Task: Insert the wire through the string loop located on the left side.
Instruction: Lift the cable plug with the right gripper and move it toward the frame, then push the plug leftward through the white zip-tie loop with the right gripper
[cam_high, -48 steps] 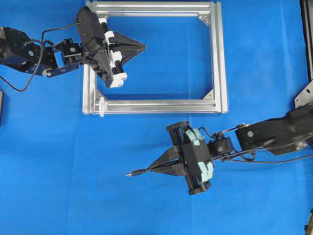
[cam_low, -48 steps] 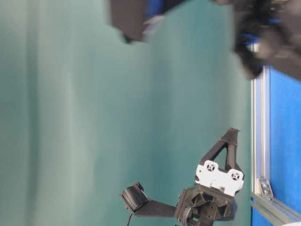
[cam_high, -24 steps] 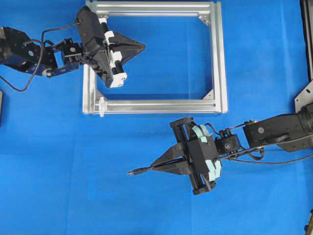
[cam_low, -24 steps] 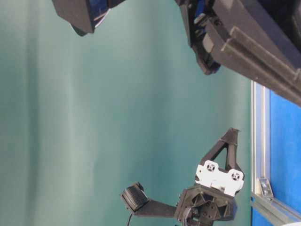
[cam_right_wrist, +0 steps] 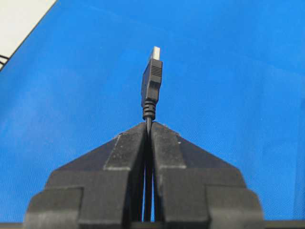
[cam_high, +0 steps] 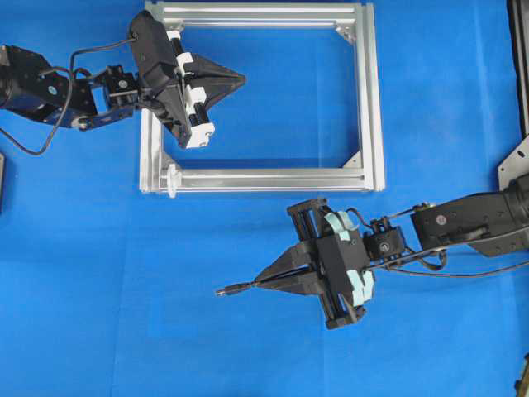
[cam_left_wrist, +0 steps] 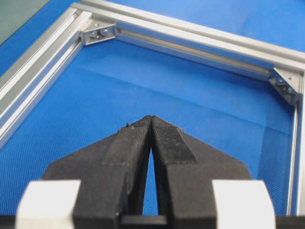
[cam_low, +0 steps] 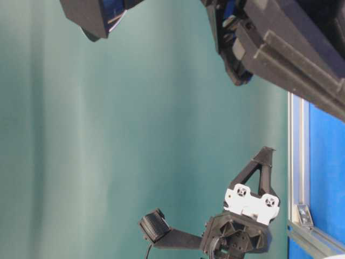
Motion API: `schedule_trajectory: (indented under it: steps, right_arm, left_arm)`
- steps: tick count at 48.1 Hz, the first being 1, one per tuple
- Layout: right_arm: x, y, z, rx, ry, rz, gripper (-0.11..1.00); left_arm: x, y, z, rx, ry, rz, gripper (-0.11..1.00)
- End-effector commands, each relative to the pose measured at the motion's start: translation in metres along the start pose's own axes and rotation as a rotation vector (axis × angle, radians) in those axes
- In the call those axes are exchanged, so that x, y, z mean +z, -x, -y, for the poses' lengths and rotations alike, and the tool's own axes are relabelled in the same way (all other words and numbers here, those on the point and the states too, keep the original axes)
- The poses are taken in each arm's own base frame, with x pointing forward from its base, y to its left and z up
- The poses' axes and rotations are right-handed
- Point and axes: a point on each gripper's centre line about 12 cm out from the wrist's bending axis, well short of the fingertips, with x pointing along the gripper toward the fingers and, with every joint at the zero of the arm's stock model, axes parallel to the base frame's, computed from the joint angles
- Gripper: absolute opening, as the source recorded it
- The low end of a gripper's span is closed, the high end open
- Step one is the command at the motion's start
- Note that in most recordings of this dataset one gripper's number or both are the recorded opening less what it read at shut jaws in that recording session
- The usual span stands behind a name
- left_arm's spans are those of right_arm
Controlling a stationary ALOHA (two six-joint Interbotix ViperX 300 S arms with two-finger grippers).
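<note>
**Wire pinched by right gripper, short of the frame; left gripper closed and empty**

Nearest the right wrist camera, the right gripper [cam_right_wrist: 148,125] had its fingers [cam_right_wrist: 125,148] pressed together on the wire [cam_right_wrist: 151,81]. Only the plug end stood clear of the fingertips: a black moulded body with a silver tip, pointing away over the blue counter [cam_right_wrist: 238,71]. The cable behind the pinch showed in the gap between the fingers, but its run could not be traced beyond them in any view.

In the overhead view the right gripper [cam_high: 263,281] lay below the aluminium frame [cam_high: 374,99], well apart from it, with the plug [cam_high: 231,289] pointing toward the left of that view. The thin cord itself was too fine to make out there.

Farther off, the left gripper [cam_high: 241,79] sat above the frame's interior near its upper left corner. Its fingers [cam_left_wrist: 136,148] were pressed together with nothing between them, the tips meeting above bare blue surface.

The string loop [cam_high: 172,179] appeared as a small white shape at the frame's lower left corner, on the bar; its opening could not be resolved. The plug was well apart from it and nothing passed through it.

The table-level view was turned on its side; the near arm was cropped at the top edge, and neither wire nor loop was discernible.
</note>
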Motion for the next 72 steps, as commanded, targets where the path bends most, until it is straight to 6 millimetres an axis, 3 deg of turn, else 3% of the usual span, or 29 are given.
schedule_trajectory:
  steps: [1,25,34,56,72]
  right_arm:
    - [0.015,0.004,-0.002,0.005,0.003,0.044,0.00]
    - [0.013,0.005,0.005,-0.011,-0.001,0.037,0.00]
    - [0.011,0.006,0.027,-0.065,-0.014,0.025,0.00]
    - [0.006,0.025,0.110,-0.269,-0.062,-0.002,0.00]
    - [0.005,0.031,0.121,-0.298,-0.050,-0.009,0.00]
  left_arm:
    - [0.015,0.001,0.001,-0.005,0.002,0.044,0.00]
    - [0.015,0.001,0.001,-0.004,0.003,0.046,0.00]
    - [0.016,0.001,0.001,-0.004,0.003,0.047,0.00]
    - [0.015,0.001,0.001,-0.004,0.003,0.046,0.00]
    - [0.016,0.001,0.001,-0.005,0.002,0.046,0.00]
